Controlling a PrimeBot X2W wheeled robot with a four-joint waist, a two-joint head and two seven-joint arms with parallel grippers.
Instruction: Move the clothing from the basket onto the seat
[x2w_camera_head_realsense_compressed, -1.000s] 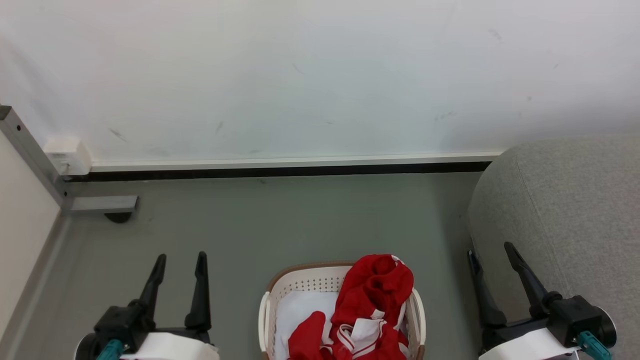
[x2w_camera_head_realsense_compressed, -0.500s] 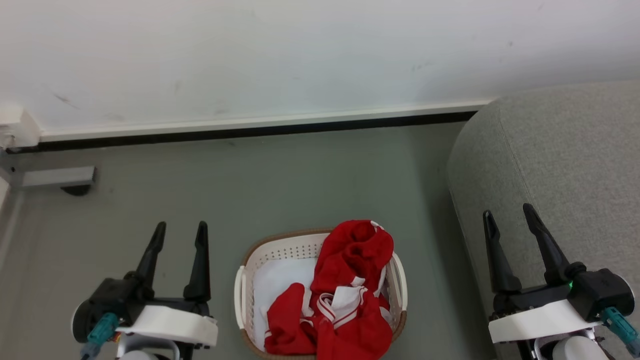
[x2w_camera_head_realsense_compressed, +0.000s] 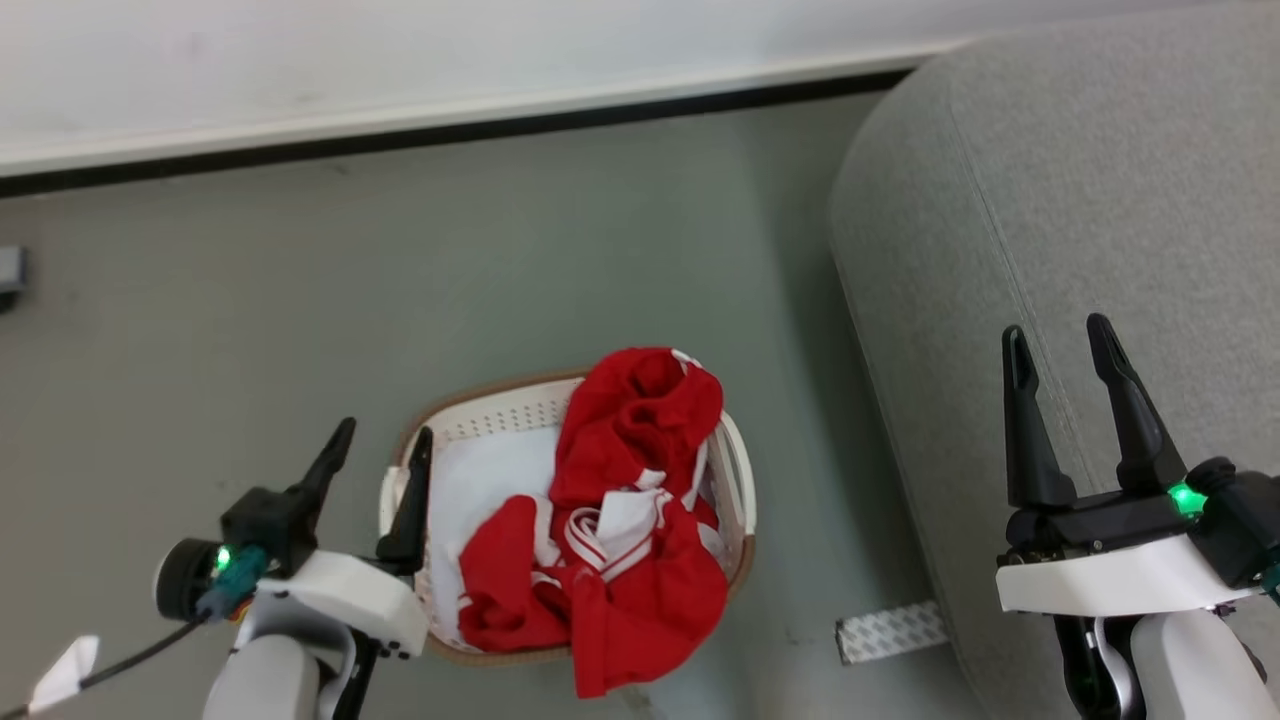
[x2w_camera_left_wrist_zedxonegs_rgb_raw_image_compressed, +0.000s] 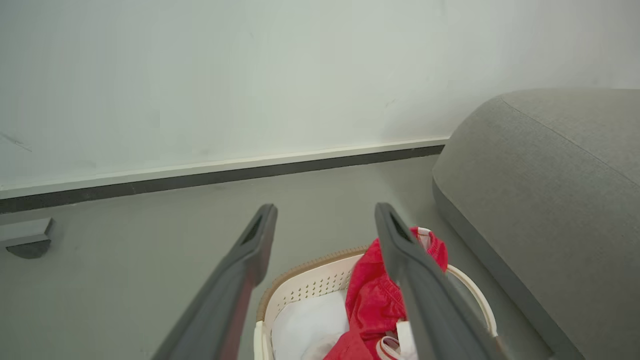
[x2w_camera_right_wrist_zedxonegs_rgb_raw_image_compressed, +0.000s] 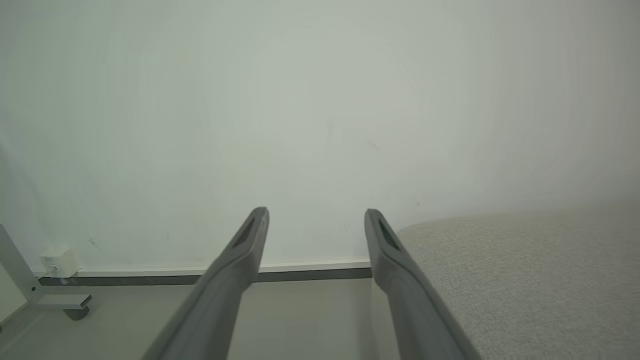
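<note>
Red clothing (x2w_camera_head_realsense_compressed: 610, 520) heaped in basket (x2w_camera_head_realsense_compressed: 480, 415) lower centre, seat (x2w_camera_head_realsense_compressed: 1000, 200) at right of frame, left end effector (x2w_camera_head_realsense_compressed: 385, 432) fingers apart beside basket, right end effector (x2w_camera_head_realsense_compressed: 1057, 330) fingers apart over seat

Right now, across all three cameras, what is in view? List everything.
clothing: one heap, red with white trim, in the basket
basket: one, cream with brown rim, on the floor left of the seat
white cloth: one, white, inside the basket
seat: one, light grey, right side
patterned strip: one, pale grey, floor by the seat
left gripper: one, dark, open, by the basket's left rim
right gripper: one, dark, open, over the seat
</note>
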